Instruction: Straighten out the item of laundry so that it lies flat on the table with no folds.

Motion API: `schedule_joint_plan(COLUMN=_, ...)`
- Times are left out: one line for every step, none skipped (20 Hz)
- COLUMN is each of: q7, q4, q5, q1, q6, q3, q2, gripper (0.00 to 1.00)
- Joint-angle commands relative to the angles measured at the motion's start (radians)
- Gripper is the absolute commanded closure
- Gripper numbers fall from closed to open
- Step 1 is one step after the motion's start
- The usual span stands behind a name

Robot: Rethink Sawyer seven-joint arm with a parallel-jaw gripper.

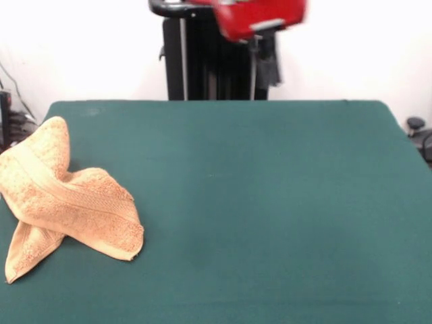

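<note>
From the front, the towel (64, 202) lies crumpled at the left side of the green tabletop (270, 202), twisted over itself, with one hemmed end poking out toward the near edge and another lobe raised toward the far left corner. The claw (268, 64) hangs high above the far edge, blurred and well apart from the cloth; whether it is spread or pressed together I cannot tell. To do this step well, I would pinch the top flap's free corner and draw it rightward across open felt, undoing the twist rather than dragging the whole bundle.
</note>
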Motion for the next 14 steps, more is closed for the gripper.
schedule_joint_plan(q7=0.218, q4=-0.190, q5=0.043, q1=0.117, q6=0.191, q3=-0.063, q2=0.060, gripper=1.00)
schedule_joint_plan(q7=0.220, q4=-0.195, q5=0.049, q1=0.123, q6=0.205, q3=-0.070, q2=0.055, gripper=1.00)
schedule_joint_plan(q7=0.224, q4=-0.201, q5=0.056, q1=0.127, q6=0.219, q3=-0.079, q2=0.053, gripper=1.00)
schedule_joint_plan(q7=0.225, q4=-0.202, q5=0.061, q1=0.128, q6=0.221, q3=-0.088, q2=0.050, gripper=1.00)
schedule_joint_plan(q7=0.225, q4=-0.203, q5=0.063, q1=0.126, q6=0.220, q3=-0.098, q2=0.049, gripper=1.00)
schedule_joint_plan(q7=0.224, q4=-0.202, q5=0.064, q1=0.122, q6=0.206, q3=-0.108, q2=0.045, gripper=1.00)
schedule_joint_plan(q7=0.223, q4=-0.204, q5=0.069, q1=0.115, q6=0.206, q3=-0.115, q2=0.049, gripper=1.00)
schedule_joint_plan(q7=0.221, q4=-0.208, q5=0.072, q1=0.108, q6=0.214, q3=-0.124, q2=0.048, gripper=1.00)
schedule_joint_plan(q7=0.225, q4=-0.212, q5=0.074, q1=0.101, q6=0.218, q3=-0.136, q2=0.049, gripper=1.00)
schedule_joint_plan(q7=0.227, q4=-0.220, q5=0.074, q1=0.094, q6=0.227, q3=-0.148, q2=0.055, gripper=1.00)
schedule_joint_plan(q7=0.236, q4=-0.229, q5=0.074, q1=0.086, q6=0.231, q3=-0.166, q2=0.060, gripper=1.00)
schedule_joint_plan(q7=0.249, q4=-0.242, q5=0.070, q1=0.080, q6=0.238, q3=-0.189, q2=0.069, gripper=1.00)
schedule_joint_plan(q7=0.265, q4=-0.260, q5=0.064, q1=0.075, q6=0.246, q3=-0.214, q2=0.080, gripper=1.00)
schedule_joint_plan(q7=0.291, q4=-0.277, q5=0.060, q1=0.072, q6=0.236, q3=-0.244, q2=0.091, gripper=1.00)
